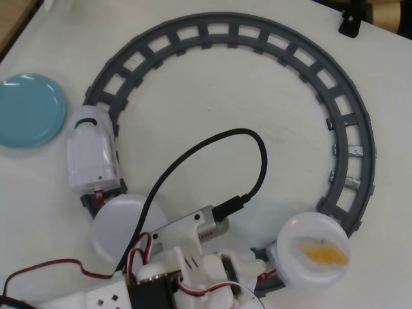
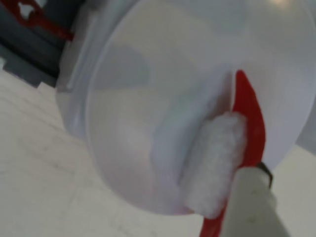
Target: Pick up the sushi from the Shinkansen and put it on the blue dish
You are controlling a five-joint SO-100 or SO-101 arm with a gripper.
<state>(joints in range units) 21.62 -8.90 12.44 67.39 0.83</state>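
Sushi (image 2: 251, 121), a red leaf-shaped piece, lies at the right edge of a round white plate (image 2: 163, 98) in the wrist view, with a lump of white rice (image 2: 212, 165) just beside it. Its long axis runs nearly top to bottom of that view, one pointed end aimed upward. A pale fingertip (image 2: 252, 202) of the tool touches its lower end; whether the tool is clamped or apart cannot be told. From overhead, the arm (image 1: 187, 257) covers the plate. The white Shinkansen (image 1: 93, 154) sits on the grey track (image 1: 257, 38), nose toward the top of the overhead view, to the right of the blue dish (image 1: 29, 109) on the bench (image 1: 212, 103). Another plate carries a yellow-orange piece (image 1: 325, 254).
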